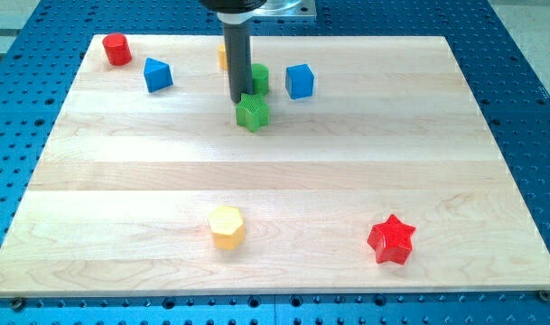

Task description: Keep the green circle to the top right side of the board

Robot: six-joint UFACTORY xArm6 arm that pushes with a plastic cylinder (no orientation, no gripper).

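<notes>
Two green blocks (253, 112) — two blue (157, 74)

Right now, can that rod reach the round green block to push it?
Probably yes: my tip is right at the left of the green circle, nothing between them. The green star sits just below.

red blocks 2: cylinder (117, 49), star (390, 239) | blue blocks 2 (157, 74) (299, 80) | green blocks 2: star (253, 112), circle (259, 78) | yellow blocks 2: hexagon (227, 226), part-hidden one (221, 56)
</notes>
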